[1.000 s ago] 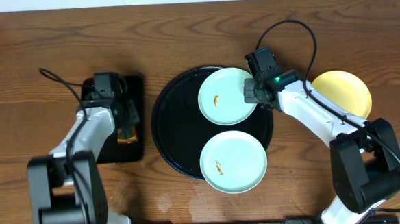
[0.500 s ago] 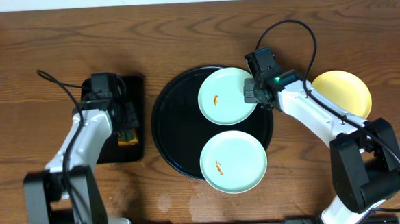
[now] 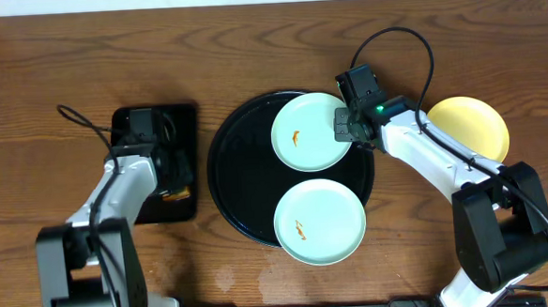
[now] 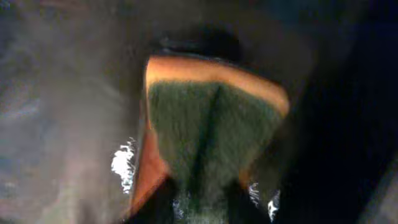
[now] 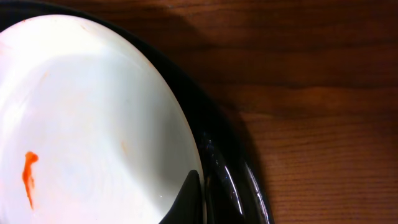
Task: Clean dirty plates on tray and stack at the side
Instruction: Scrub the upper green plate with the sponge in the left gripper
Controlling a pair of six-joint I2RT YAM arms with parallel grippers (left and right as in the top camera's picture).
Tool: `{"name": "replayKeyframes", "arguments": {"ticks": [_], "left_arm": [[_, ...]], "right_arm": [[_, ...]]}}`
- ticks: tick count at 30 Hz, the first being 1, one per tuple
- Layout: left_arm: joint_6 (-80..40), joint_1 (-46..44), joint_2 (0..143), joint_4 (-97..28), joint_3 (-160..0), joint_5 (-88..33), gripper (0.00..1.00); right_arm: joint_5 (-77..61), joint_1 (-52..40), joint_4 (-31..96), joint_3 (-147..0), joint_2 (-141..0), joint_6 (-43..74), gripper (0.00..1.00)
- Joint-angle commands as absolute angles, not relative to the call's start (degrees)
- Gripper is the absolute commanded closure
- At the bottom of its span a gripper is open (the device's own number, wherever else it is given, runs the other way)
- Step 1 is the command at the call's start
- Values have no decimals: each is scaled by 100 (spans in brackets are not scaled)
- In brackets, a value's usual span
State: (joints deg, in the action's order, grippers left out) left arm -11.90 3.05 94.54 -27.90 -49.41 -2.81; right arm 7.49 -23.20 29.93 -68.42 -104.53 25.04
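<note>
Two smeared mint plates [image 3: 310,133] on tray [image 3: 237,174]; left pincer [image 3: 169,178] seemingly pinching sponge [image 4: 211,124].

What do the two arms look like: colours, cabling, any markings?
Both look alike. The left arm and the right arm have white link shells, black joint housings and black jaws. A thin black cable loops free off each wrist. Each base end is a bulky black block. The right wrist carries a small green light. No lettering is readable.

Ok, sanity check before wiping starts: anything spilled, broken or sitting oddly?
Nothing spilled or broken. The near mint plate overhangs the front rim of the tray; it and the far mint plate carry orange smears.
</note>
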Motion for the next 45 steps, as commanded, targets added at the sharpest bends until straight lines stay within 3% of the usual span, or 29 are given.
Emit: {"name": "replayKeyframes", "arguments": {"ticks": [1, 12, 19, 34, 42, 45], "left_arm": [[-1162, 314, 9614, -2797, -4858, -346, 92], [-1166, 248, 8772, -4095, -6241, -840, 92], [-1857, -318, 8519, -3271, -6335, -2403, 92], [-2947, -2777, 9832, -1142, -6333, -2141, 93], [-3417, -3234, 10766, -611, -6335, -2106, 93], [-3361, -3216, 11061, -685, -6335, -1470, 92]], "right_arm": [[810, -2331, 2974, -6866, -10484, 2563, 99], [812, -2331, 2934, -6866, -10484, 1702, 99], [814, -2329, 2965, -6866, -10486, 1944, 99], [464, -2335, 2982, -6812, -10492, 1789, 99], [464, -2335, 3002, -6812, -10492, 1793, 99], [464, -2335, 3002, -6812, -10492, 1793, 99]]}}
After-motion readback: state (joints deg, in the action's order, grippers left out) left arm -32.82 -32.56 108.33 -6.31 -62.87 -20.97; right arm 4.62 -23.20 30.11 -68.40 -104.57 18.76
